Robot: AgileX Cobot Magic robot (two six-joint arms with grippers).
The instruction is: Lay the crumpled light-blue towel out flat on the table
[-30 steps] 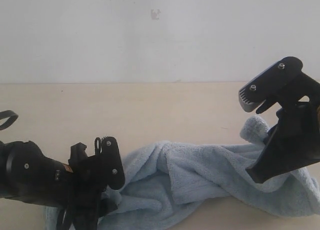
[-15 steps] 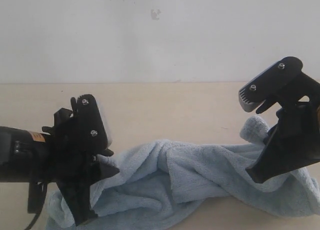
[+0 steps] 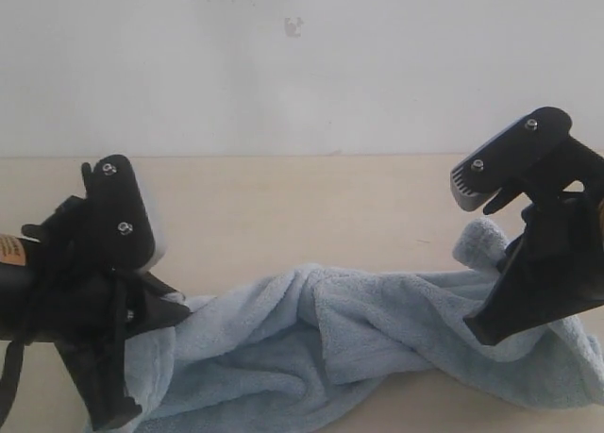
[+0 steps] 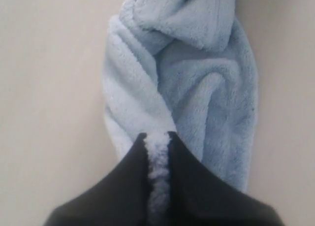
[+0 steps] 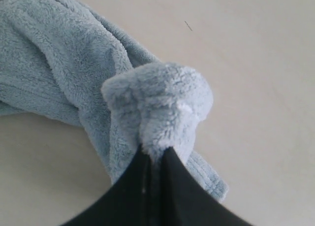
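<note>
Being gripped at both ends, towel (image 3: 377,339) is lying twisted along near edge of table (image 3: 283,197). Left gripper (image 4: 157,136) jaws are being pressed nearly shut on thin fold toward left edge; right gripper (image 5: 156,151) jaws likewise on bunched end toward right edge, likely for pulling apart.
</note>
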